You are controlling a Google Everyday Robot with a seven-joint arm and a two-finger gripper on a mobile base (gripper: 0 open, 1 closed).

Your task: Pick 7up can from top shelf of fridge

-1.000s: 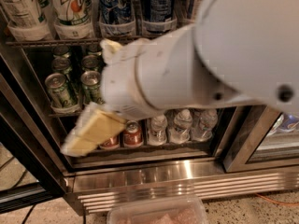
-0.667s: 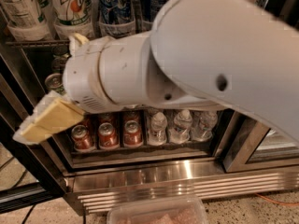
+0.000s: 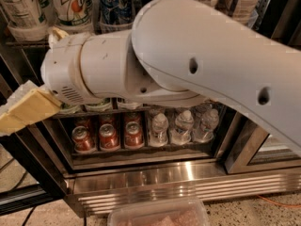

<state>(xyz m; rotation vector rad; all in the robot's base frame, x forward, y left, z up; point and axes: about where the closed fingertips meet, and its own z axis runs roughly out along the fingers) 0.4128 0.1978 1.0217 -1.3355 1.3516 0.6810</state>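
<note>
The 7up can (image 3: 71, 4), white with a green logo and a red dot, stands at the upper left on the top shelf (image 3: 28, 37), in a clear plastic cup holder. Another white can (image 3: 19, 7) stands to its left and tall blue cans (image 3: 115, 4) to its right. My gripper (image 3: 21, 111), cream-yellow, is at the left edge of the view, below and left of the 7up can and in front of the fridge's dark door frame (image 3: 28, 159). It holds nothing that I can see. My bulky white arm (image 3: 188, 65) hides the middle shelf.
Red cans (image 3: 108, 135) and small water bottles (image 3: 183, 126) stand on the bottom rack. The ribbed steel base panel (image 3: 188, 185) runs below. A clear plastic container (image 3: 160, 215) sits at the bottom edge. Cables (image 3: 14, 211) lie on the floor at the left.
My arm has swung left across the fridge front. The gripper has moved from the lower centre-left to the left edge of the view and a little higher.
</note>
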